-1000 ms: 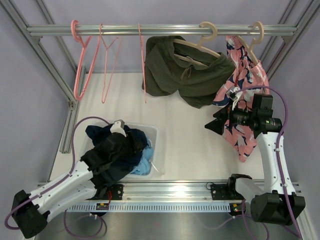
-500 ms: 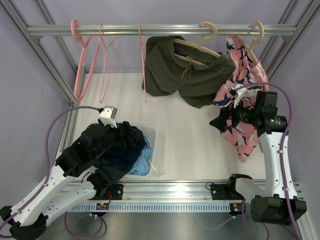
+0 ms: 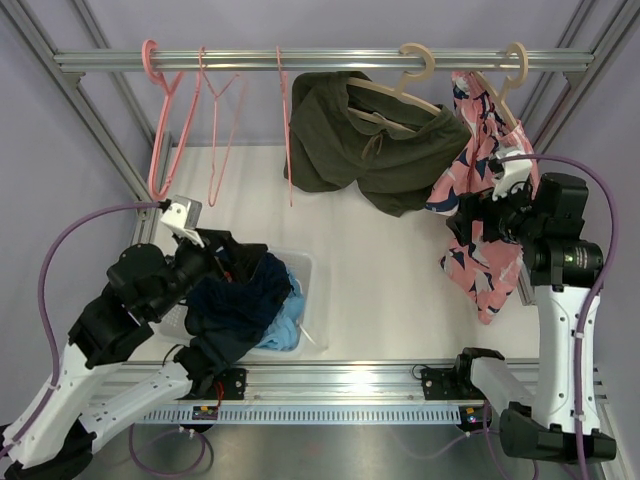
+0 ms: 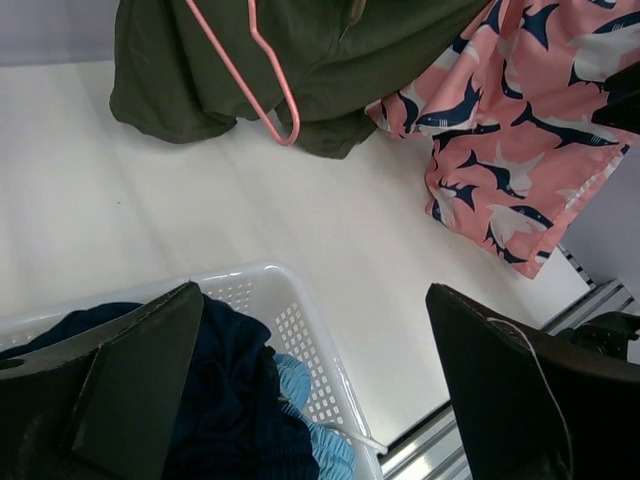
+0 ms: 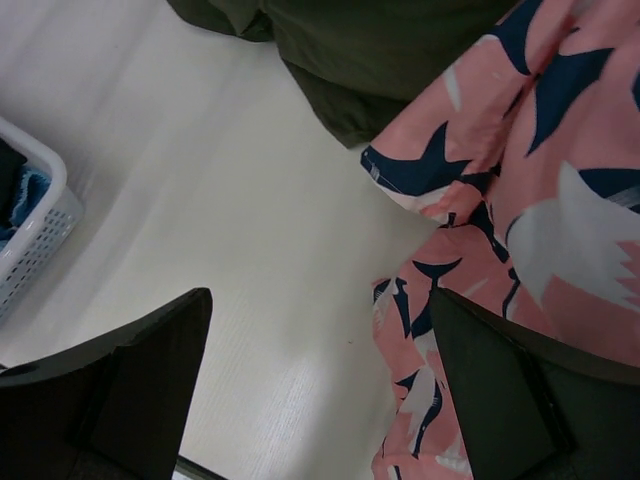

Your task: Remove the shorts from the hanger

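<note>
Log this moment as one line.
left gripper open over white plastic basket | deep navy fabric shorts, light sky-blue shorts in basket | right gripper open by hanging pink patterned shorts

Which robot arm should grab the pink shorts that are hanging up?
Probably the right one. The right end effector is open and hangs right beside the pink shorts, while the left end effector sits over the basket, far away.
</note>
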